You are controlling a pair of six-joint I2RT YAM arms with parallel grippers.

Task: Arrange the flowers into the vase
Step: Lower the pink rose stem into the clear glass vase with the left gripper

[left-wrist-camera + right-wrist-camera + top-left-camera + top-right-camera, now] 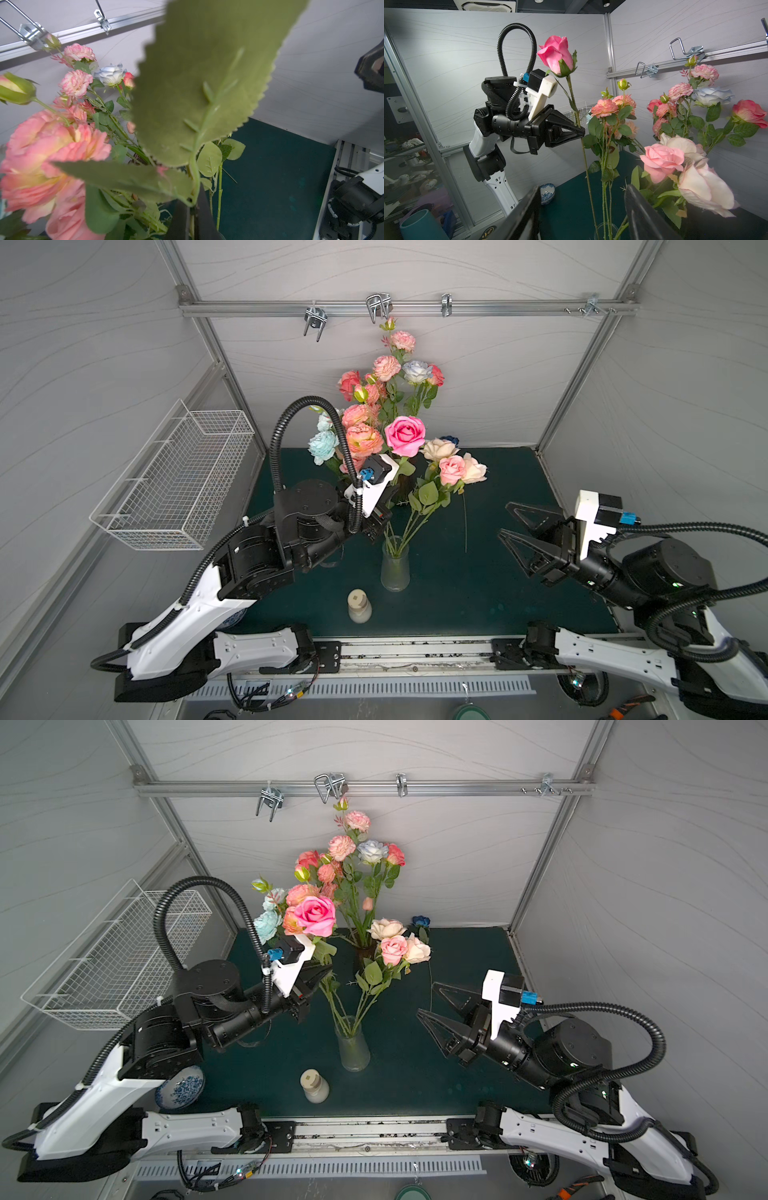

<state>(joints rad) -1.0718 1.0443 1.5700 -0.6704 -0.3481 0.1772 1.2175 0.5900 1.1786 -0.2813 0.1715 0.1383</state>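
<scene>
The left gripper (581,131) is clamped on the stem of the deep pink rose (556,55), held upright with its stem reaching the mouth of the clear vase (395,568) at mid-table, while the right gripper (503,518), jaws apart and empty, stands well right of it.
</scene>
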